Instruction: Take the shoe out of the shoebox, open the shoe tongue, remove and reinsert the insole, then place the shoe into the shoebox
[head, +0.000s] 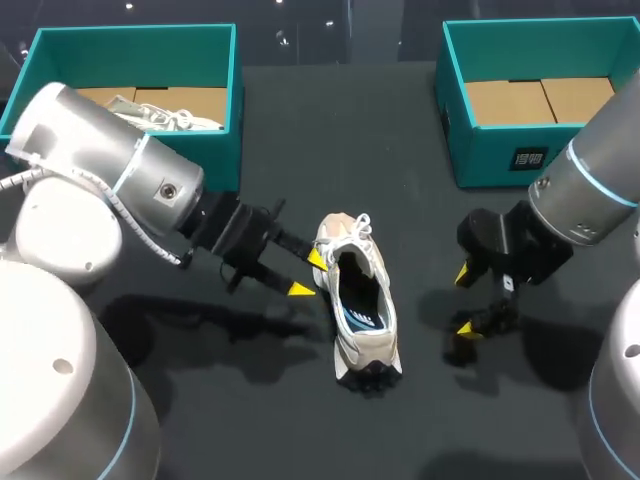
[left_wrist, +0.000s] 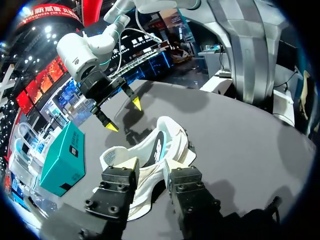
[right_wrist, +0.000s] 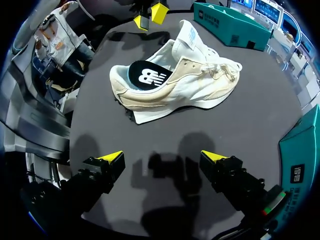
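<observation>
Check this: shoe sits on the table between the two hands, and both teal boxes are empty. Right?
No. The left box holds a second shoe, as the head view shows; only the right box looks empty. The rest stands: the shoe sits on the table between the left hand and right hand.

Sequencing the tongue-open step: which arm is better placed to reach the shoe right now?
Probably left. The left gripper is open, with its fingers right against the white sneaker's side by its opening. The right gripper hovers open over bare table, clear of the sneaker.
</observation>
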